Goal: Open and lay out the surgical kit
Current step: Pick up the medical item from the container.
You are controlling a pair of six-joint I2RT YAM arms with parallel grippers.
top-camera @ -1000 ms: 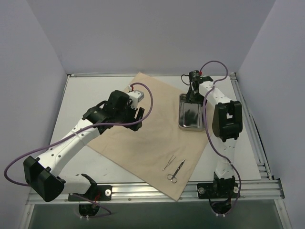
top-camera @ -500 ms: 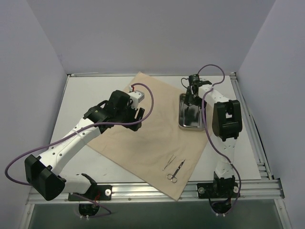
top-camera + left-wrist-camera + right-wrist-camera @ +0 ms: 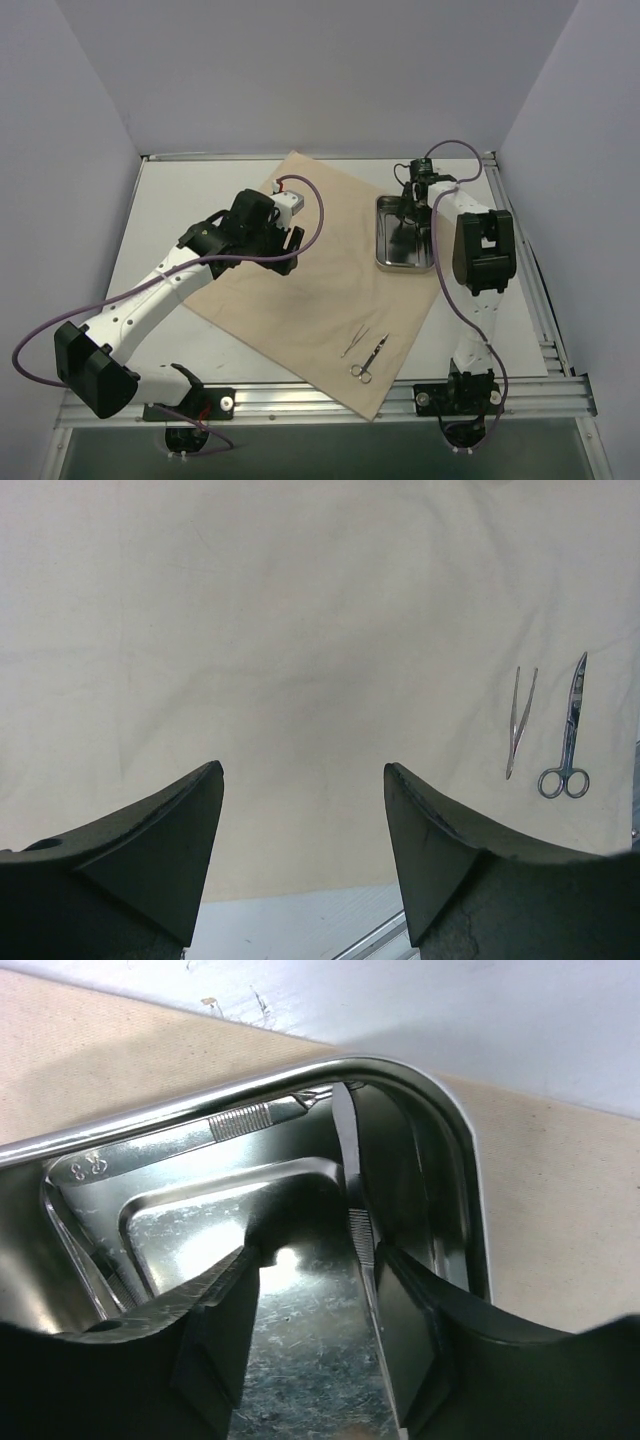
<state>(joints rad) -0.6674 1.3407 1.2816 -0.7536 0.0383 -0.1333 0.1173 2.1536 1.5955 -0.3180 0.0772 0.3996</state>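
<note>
While both arms reach over the white table (image 3: 190, 200), the large tan square wrap sheet (image 3: 320, 290) lies spread flat, the shiny rectangular steel tray (image 3: 405, 258) resting on its far right part. The left gripper (image 3: 303, 770) hangs above the sheet, jaws wide apart and empty. The right gripper (image 3: 317, 1247) dips into the tray's far end, jaws apart, clamping nothing. A thin ridged metal strip (image 3: 362, 1240) beside one finger is an instrument lying in the tray. Thin metal scissors (image 3: 572, 720) and tweezers (image 3: 513, 748) lie side by side near the sheet's near corner.
</note>
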